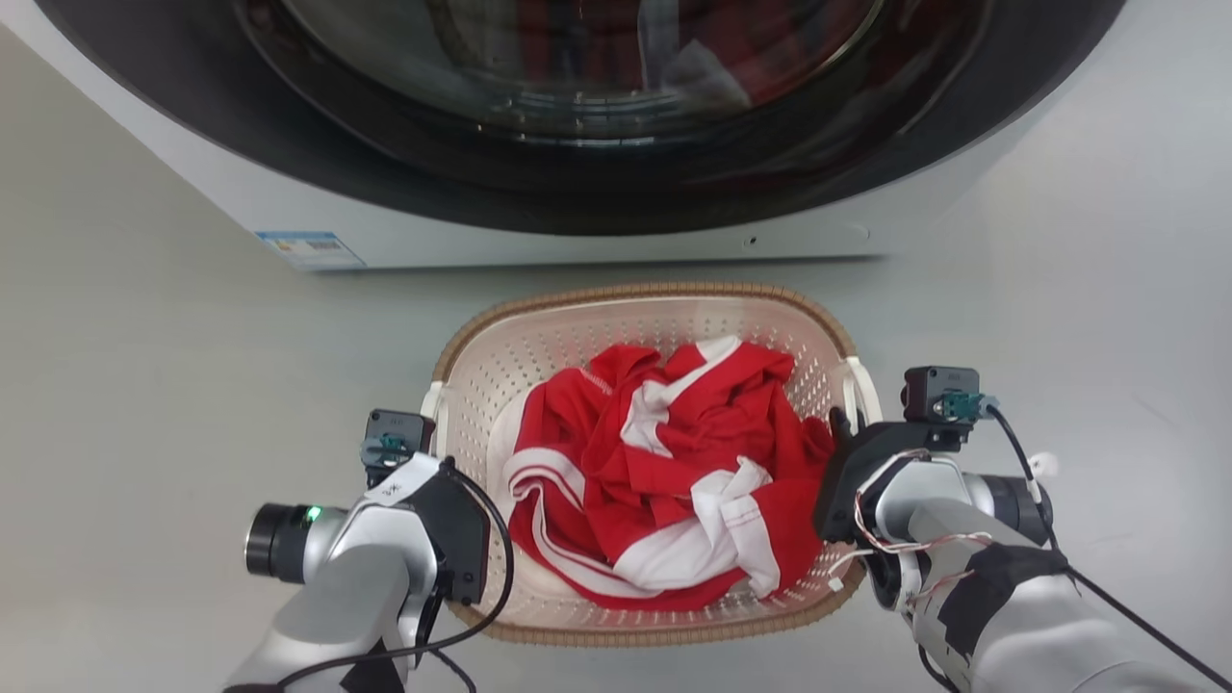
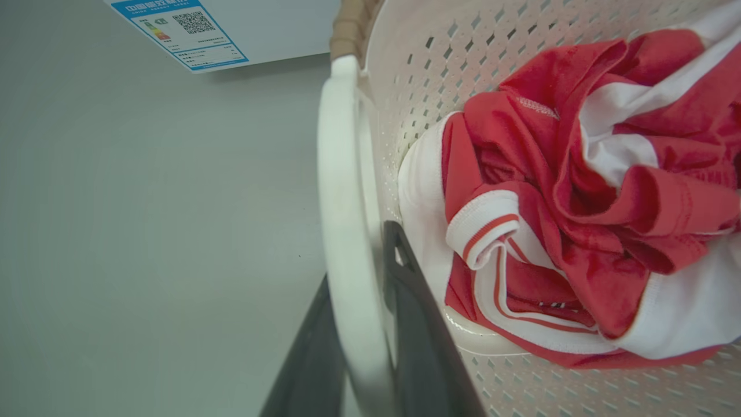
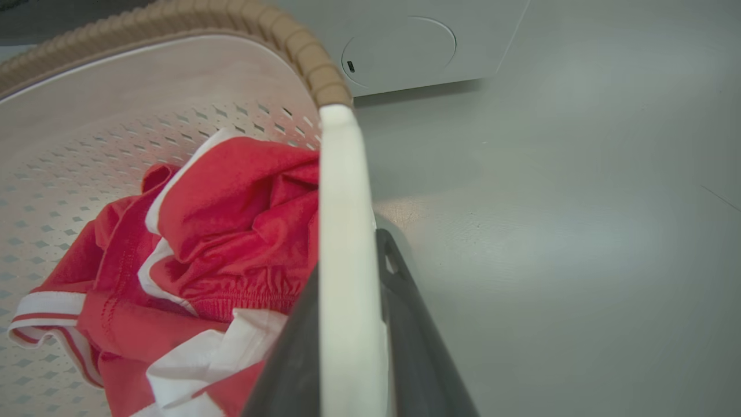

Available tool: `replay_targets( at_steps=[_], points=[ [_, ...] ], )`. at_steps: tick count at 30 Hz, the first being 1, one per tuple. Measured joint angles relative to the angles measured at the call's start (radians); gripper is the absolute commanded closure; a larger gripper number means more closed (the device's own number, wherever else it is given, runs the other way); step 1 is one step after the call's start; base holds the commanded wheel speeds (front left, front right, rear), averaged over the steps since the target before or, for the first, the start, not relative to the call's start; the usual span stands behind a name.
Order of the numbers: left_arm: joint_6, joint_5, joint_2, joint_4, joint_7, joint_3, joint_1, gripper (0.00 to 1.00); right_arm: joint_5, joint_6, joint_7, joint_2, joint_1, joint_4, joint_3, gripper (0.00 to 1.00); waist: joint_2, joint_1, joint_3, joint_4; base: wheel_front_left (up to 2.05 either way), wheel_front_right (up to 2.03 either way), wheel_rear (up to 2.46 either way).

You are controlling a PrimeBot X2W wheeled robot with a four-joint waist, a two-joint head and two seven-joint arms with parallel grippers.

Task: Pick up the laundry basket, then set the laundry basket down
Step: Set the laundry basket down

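squarely between the left tool [image 2: 356, 260] and right tool [image 3: 350, 255] lies the basket [image 1: 645, 290] of red-white clothes [image 1: 674, 462]; each tool is clenched on a white side handle [image 2: 341, 174].

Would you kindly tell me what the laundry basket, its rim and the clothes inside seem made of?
The laundry basket: cream moulded plastic, smooth, with regular punched holes. Its rim: brown braided look, likely plastic, possibly wicker. The clothes: soft red-and-white fabric, creased, with stitched hems.
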Motion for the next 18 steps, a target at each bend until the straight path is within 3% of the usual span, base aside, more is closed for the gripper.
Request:
replay_targets(
  at_steps=[18],
  points=[
    [0.009,0.01,-0.006,-0.019,-0.03,0.001,-0.185,1.0,-0.027,0.001,-0.046,-0.002,-0.189,0.074,-0.01,1.0,0.0,0.0,0.254,0.028,0.0,0.0,0.0]
  ],
)
